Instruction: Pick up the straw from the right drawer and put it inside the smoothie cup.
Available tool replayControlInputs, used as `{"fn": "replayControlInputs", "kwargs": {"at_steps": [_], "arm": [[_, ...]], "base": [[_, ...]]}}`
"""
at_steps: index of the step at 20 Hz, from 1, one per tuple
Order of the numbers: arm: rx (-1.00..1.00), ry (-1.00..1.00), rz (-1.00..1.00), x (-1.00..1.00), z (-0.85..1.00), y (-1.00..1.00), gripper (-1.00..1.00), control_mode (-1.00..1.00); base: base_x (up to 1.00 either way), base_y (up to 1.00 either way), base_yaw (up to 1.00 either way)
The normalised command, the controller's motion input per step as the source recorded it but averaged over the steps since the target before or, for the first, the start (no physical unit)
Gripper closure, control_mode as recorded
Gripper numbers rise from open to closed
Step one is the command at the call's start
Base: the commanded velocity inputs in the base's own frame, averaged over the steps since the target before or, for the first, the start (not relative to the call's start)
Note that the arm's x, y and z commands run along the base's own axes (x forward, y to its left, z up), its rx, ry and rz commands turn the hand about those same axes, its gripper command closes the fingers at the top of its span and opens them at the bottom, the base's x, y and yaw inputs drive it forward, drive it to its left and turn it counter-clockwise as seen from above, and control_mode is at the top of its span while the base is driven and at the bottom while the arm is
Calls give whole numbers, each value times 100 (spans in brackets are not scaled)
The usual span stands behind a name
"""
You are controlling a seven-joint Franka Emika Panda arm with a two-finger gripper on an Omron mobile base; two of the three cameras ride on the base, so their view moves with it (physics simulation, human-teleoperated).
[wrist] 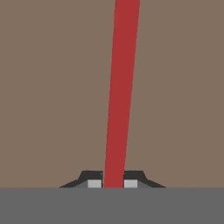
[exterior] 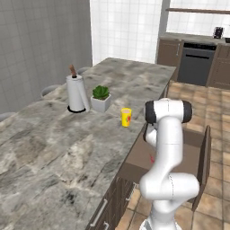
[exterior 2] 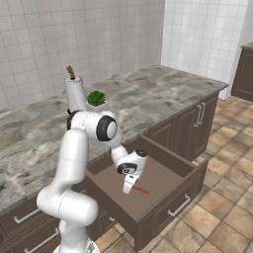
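Marbled surface [exterior: 54,143] carried the paper towel roll [exterior: 76,93], potted plant [exterior: 100,98] and yellow cup [exterior: 126,117]. Drawer [exterior 2: 163,173] stood pulled out below its edge, floor partly blocked by the arm in the left base view. Arm bent down from the elbow into the drawer. Claw [exterior 2: 129,188] pointed at the floor, pinched on the red straw [wrist: 120,96]. Straw lay flat on the drawer floor, near end cut off between the fingertips [wrist: 94,183].

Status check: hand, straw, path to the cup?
Hand down in the right drawer, shut on the straw. Straw flat on the drawer floor, not lifted. Smoothie cup upright on the counter, potted plant beside it, apart.
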Motion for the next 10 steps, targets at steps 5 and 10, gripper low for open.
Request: {"fn": "replayControlInputs", "kwargs": {"at_steps": [5, 10], "arm": [[6, 4, -9, -40, 78, -24, 100, -100], [11, 14, -5, -24, 100, -11, 100, -100]], "base": [[0, 0, 0], [0, 0, 0]]}}
